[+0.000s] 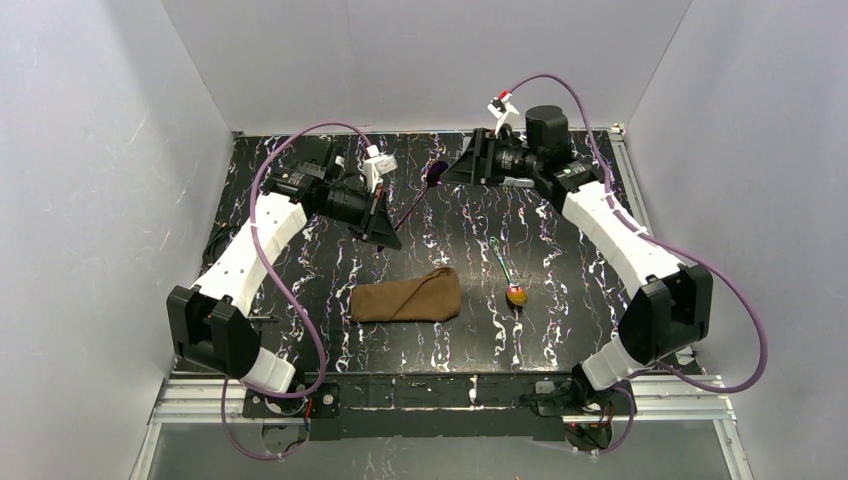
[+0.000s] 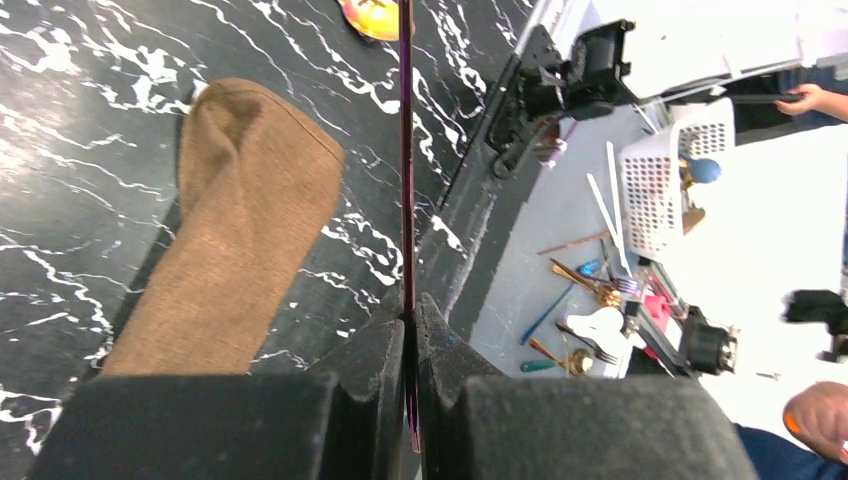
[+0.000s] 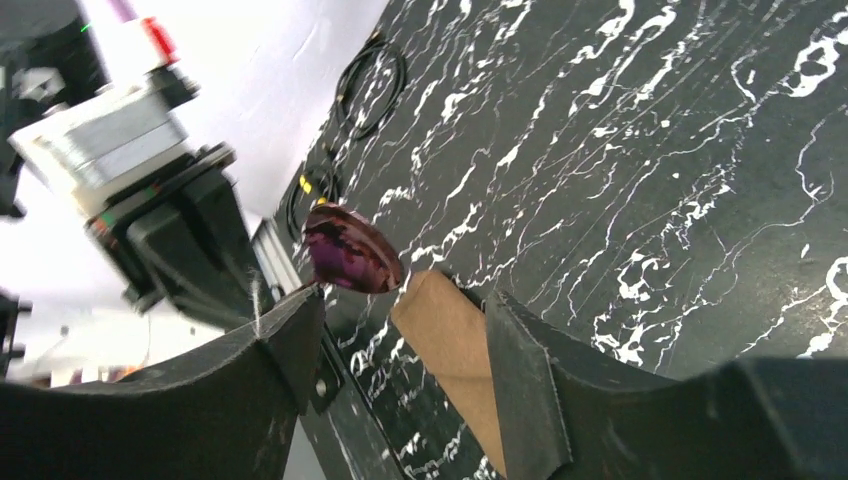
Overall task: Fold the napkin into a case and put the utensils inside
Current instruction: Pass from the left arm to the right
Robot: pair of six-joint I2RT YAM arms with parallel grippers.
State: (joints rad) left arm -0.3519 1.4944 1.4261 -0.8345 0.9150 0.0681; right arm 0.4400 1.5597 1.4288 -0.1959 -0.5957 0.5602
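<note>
The brown napkin (image 1: 405,297) lies folded into a long pouch at the table's middle; it also shows as the napkin (image 2: 240,220) and the napkin (image 3: 450,340). My left gripper (image 1: 388,232) hangs above and behind it, shut on the thin handle of the purple utensil (image 2: 406,150). The gripper (image 2: 410,305) pinches the handle edge-on. The purple head (image 1: 435,175) sticks out toward my right gripper (image 1: 452,172). That gripper (image 3: 400,300) is open, with the purple head (image 3: 350,250) just beyond its left fingertip (image 3: 305,310), held by nothing there. The gold-orange utensil (image 1: 517,294) lies right of the napkin.
White walls enclose the black marbled table (image 1: 560,330) on three sides. Past the near edge, a white basket (image 2: 670,170) and loose cutlery (image 2: 580,350) sit on a grey surface. A black cable (image 3: 370,75) coils midway along the left edge.
</note>
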